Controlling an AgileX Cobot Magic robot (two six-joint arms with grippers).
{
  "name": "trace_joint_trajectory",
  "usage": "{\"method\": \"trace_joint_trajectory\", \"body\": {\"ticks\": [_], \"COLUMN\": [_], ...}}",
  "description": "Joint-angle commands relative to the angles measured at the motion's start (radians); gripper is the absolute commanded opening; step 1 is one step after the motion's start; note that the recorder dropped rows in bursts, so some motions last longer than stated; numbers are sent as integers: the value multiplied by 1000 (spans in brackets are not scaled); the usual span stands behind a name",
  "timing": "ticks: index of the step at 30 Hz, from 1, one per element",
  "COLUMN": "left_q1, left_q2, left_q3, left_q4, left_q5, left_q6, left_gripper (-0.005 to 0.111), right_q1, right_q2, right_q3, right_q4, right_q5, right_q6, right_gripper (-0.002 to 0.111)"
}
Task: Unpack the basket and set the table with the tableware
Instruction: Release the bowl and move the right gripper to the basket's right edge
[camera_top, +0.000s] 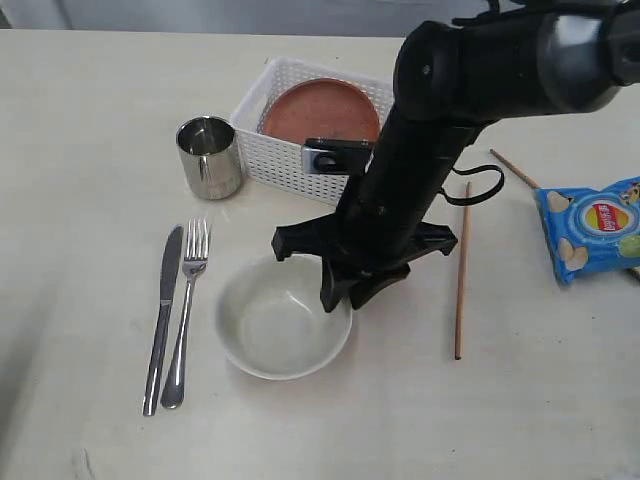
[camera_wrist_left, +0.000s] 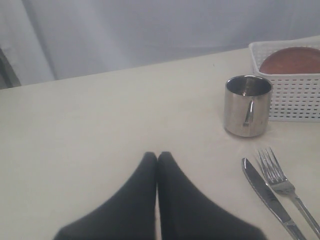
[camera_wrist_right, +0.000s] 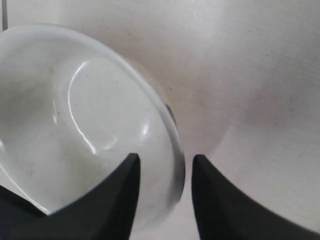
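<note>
Right hand (camera_wrist_right: 165, 157) released, fingers spread astride the rim of the bowl (camera_wrist_right: 75, 115): one inside, one outside and clear of it (the wrist view shows that gap; in the exterior view the fingertips are also seen parted). Bowl on the bench (camera_top: 80, 120). Left hand (camera_wrist_left: 157, 154) clenched, tips touching, empty; not seen in the exterior view. From the bowl: fork (camera_top: 187, 300) and knife (camera_top: 163, 315) at 9 o'clock, cup (camera_top: 208, 157) at 11, basket (camera_top: 270, 150) holding the plate (camera_top: 322, 110) at 12, chopstick (camera_top: 461, 270) at 3, crisp packet (camera_top: 590, 230) at 2.

One each: basket (camera_top: 290, 160), plate (camera_top: 320, 108), cup (camera_top: 208, 157), knife (camera_top: 163, 315), fork (camera_top: 185, 320), bowl (camera_top: 270, 320), crisp packet (camera_top: 592, 228); two chopsticks (camera_top: 461, 270).
</note>
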Motion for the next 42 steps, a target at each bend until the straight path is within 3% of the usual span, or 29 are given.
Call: {"method": "trace_joint_trajectory", "body": {"ticks": [1, 8, 10, 12, 18, 35, 42], "left_q1": [2, 2, 2, 2, 2, 2, 2], "left_q2": [-3, -3, -3, -3, -3, -3, -3], "left_q3": [2, 2, 2, 2, 2, 2, 2], "left_q4": [-9, -9, -9, -9, -9, -9, -9], "left_q5": [-7, -7, -7, -7, -7, -7, -7], "left_q6": [0, 0, 0, 0, 0, 0, 0], "left_gripper": [0, 0, 0, 0, 0, 0, 0], "right_q1": [3, -7, -62, -133, -285, -547, -633], "right_q2": [0, -5, 7, 44, 183, 245, 242], "right_q3": [-30, -375, -476, -522, -541, -541, -541], "right_q4": [-59, -308, -392, -361, -262, -324, -266], "right_q5": [24, 158, 84, 59, 20, 19, 37], "right_q6": [7, 154, 255, 244, 153, 111, 26], "right_gripper": [43, 43, 43, 43, 43, 43, 43]}}
